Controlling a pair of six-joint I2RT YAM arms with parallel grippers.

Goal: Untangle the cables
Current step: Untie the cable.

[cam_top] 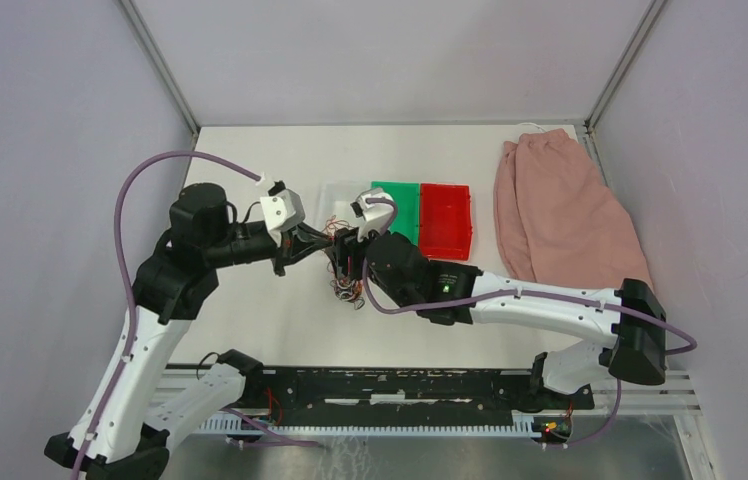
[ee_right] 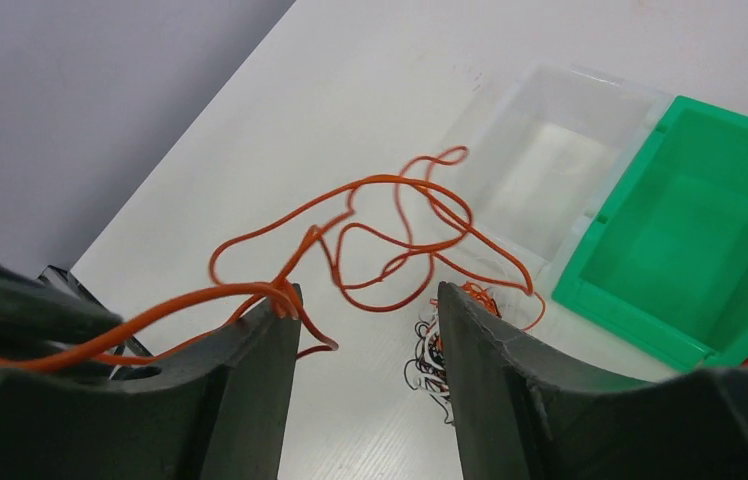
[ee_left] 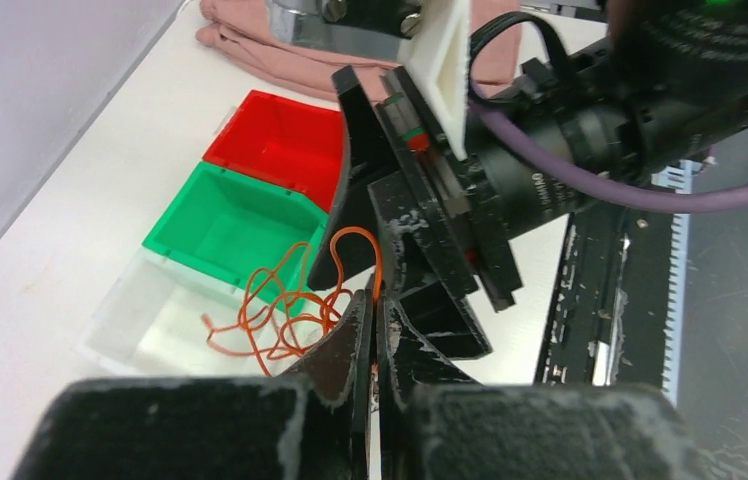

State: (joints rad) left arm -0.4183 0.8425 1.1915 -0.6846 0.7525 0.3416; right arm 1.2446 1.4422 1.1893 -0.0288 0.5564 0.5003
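Top view: the arms meet mid-table, left gripper [cam_top: 315, 242] and right gripper [cam_top: 348, 250] nearly tip to tip, just in front of the clear bin [cam_top: 338, 196]. The cables [cam_top: 347, 288] are a small orange/black/white clump on the table [cam_top: 270, 330] right under the two tools, with a few strands rising towards them. Jaw state is too small to read from up here.

Left wrist view settles the left side. Its fingers [ee_left: 345, 345] are pressed together, and an orange wire [ee_left: 270, 310] arcs up and drops into the seam between them, so it's clamped on that wire. The rest of the wire hangs in loose curls in front of the green bin [ee_left: 230, 225]. The right tool's body fills the upper right of that view, and the clump isn't visible there.

Right wrist view settles the right side. Its fingers [ee_right: 250, 390] stand apart with nothing pinched. The orange wire only drapes over one fingertip. From there it runs off lower left, while its far end sprawls in open loops above the table. The clump shows through the gap, down on the table, and the black and white strands are clearest here.

Only the top view shows the whole red bin [cam_top: 447, 220] and the pink cloth [cam_top: 565, 205] spread at far right.
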